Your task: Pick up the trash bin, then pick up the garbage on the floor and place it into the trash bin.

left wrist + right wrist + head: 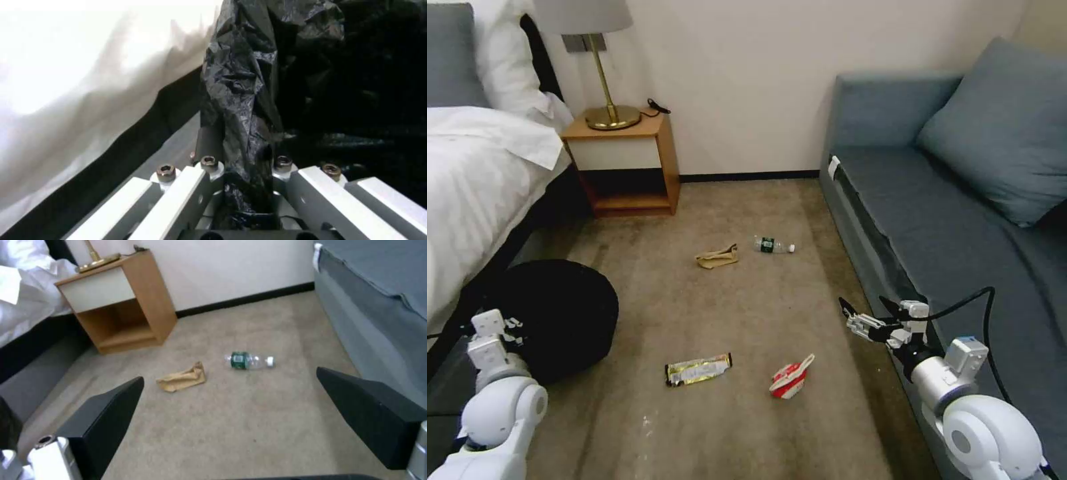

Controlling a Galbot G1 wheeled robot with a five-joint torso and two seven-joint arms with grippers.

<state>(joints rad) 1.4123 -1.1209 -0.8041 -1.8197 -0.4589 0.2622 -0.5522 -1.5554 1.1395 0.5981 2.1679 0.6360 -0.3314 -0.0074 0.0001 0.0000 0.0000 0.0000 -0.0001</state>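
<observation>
The trash bin (pixel 557 313), lined with a crinkly black bag, is held up off the floor at the left beside the bed. My left gripper (pixel 512 331) is at its near rim. In the left wrist view the gripper (pixel 247 166) is shut on the bag-covered rim (pixel 240 100). The garbage lies on the carpet: tan crumpled paper (pixel 717 257), a clear bottle (pixel 774 245), a yellowish wrapper (pixel 698 369) and a red-and-white carton (pixel 792 378). My right gripper (pixel 866 308) hangs open above the carpet by the sofa. Its black fingers (pixel 106 420) frame the paper (pixel 182 380) and the bottle (pixel 248 360).
A white bed (pixel 474 187) runs along the left and a blue-grey sofa (pixel 960 220) along the right. A wooden nightstand (pixel 627 160) with a brass lamp (pixel 604 67) stands at the back wall. Open carpet lies between bed and sofa.
</observation>
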